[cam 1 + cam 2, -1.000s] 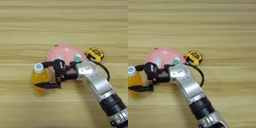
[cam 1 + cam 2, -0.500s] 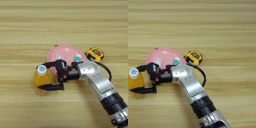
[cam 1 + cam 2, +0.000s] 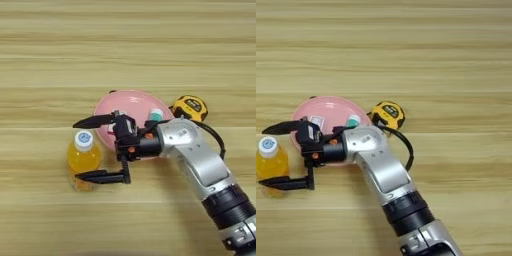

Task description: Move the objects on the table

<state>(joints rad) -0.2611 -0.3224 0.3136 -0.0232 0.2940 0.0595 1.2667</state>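
Observation:
The small orange-drink bottle (image 3: 84,159) with its white cap stands upright on the table (image 3: 128,50), left of a pink plate (image 3: 131,102). My right gripper (image 3: 76,150) is open, and the bottle stands between its two black fingers. One finger reaches past the far side of the cap, and the other crosses in front of the bottle's base. The white tube (image 3: 156,115) lies on the plate, mostly hidden behind my wrist. The yellow-black tape measure (image 3: 190,107) sits at the plate's right rim.
My silver forearm (image 3: 200,165) runs from the bottom right corner to the plate's near edge. Bare wood stretches across the far half of the table (image 3: 406,45) and to the right of the tape measure (image 3: 387,114).
The two fingers have spread wider apart around the bottle. The bottle has shifted slightly to the right and toward me. Plate, tube and tape measure have stayed put.

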